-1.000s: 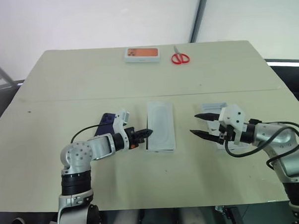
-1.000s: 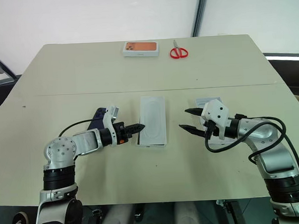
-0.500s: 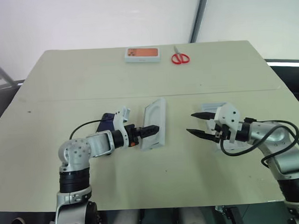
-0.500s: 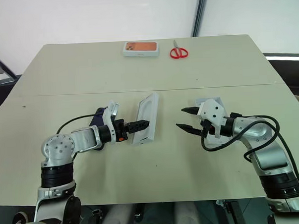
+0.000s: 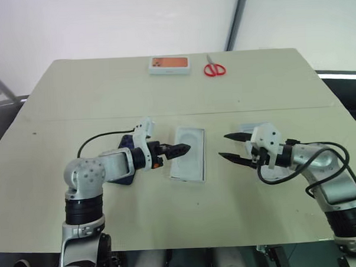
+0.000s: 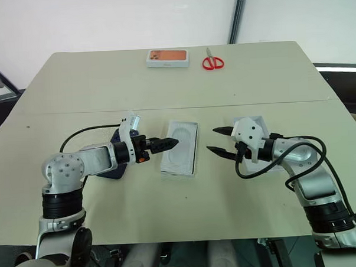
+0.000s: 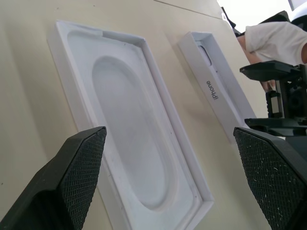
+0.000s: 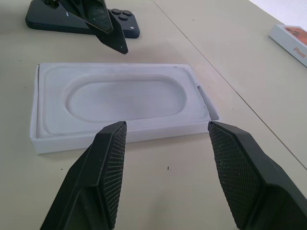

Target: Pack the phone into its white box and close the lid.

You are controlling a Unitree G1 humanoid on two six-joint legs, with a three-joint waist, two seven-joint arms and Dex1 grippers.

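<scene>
While the phone (image 8: pixel 76 21) is lying flat on the table (image 5: pixel 105 95) behind the left gripper (image 5: pixel 180 149), the white box (image 5: pixel 188 162) is sitting between the two arms with its recessed insert showing. The left gripper's fingers are spread wide, gripping nothing, hovering at the box's left edge. The right gripper (image 5: pixel 230 148) is open too, empty, with the lid (image 7: pixel 213 91) lying beside it. Orange-topped box (image 5: pixel 169 64) and scissors (image 5: pixel 214 69) are sitting at the far edge.

A beige table (image 5: pixel 164 87) stands before a plain white wall (image 5: pixel 102 24). A dark post (image 5: pixel 237 18) rises behind it.
</scene>
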